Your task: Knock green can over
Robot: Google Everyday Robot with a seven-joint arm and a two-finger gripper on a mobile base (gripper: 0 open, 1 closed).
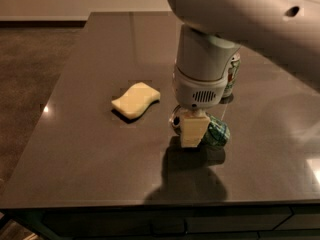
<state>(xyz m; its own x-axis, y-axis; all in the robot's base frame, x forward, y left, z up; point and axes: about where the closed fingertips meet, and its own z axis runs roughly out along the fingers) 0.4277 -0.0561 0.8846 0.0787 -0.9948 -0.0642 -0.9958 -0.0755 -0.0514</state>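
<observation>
Blocking much of the view, the pale robot arm [235, 29] comes down from the upper right, its cream pincer [193, 133] low over the dark glossy worktop [90, 154]; whether it is open or closed I cannot tell. One dark green aluminium can [218, 132] seems to lie on its side, touching the pincer and half hidden. One paler white-and-green can [231, 76] stands behind, mostly covered. One yellow wavy sponge [136, 100] lies apart to the left. Brown carpet [30, 69] lies beyond.
</observation>
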